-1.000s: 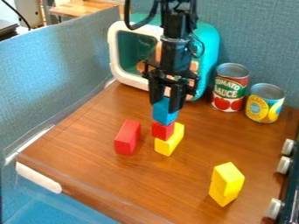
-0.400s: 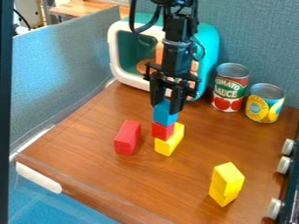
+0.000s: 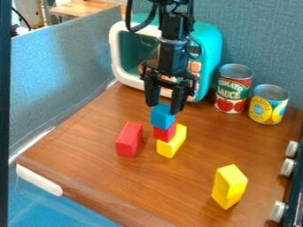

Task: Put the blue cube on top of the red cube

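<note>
Release stage. The claw (image 3: 165, 108) has spread and shifted sideways; the blue cube (image 3: 162, 116), nudged slightly off-centre, rests on the red cube (image 3: 165, 132). Stacking appears achieved, leaving a straight upward withdrawal that avoids dragging the cube.

From above and fairly near, 1 camera slants down toward the wooden tabletop (image 3: 177, 186).

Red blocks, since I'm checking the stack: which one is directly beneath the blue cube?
The small red cube, below the blue cube. The other, a longer red block, lies apart on the wooden surface.
</note>
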Robot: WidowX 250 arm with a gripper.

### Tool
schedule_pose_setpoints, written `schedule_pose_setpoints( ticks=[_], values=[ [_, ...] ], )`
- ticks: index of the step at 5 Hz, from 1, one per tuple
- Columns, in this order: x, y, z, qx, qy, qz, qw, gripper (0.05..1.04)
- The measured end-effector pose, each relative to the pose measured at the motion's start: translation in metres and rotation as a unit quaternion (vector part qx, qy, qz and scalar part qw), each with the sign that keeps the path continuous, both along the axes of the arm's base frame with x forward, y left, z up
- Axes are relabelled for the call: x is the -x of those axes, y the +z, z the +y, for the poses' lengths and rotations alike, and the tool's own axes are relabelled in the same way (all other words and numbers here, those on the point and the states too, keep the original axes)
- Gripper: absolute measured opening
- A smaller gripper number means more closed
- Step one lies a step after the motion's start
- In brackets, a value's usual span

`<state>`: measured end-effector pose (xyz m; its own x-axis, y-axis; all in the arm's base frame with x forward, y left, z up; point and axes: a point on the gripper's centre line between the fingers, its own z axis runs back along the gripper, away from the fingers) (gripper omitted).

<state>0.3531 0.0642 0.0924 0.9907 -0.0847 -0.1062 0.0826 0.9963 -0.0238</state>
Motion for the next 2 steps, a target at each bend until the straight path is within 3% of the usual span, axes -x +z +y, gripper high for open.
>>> schedule_pose_setpoints(
  ticks=[1,2],
  values=[
    [0.0014,-0.0015,0.0005,-0.001,-0.001,0.006,1.0,1.01],
    [0.0018,-0.002,-0.0004,0.0,0.003,0.009,1.0,1.005]
  ],
)
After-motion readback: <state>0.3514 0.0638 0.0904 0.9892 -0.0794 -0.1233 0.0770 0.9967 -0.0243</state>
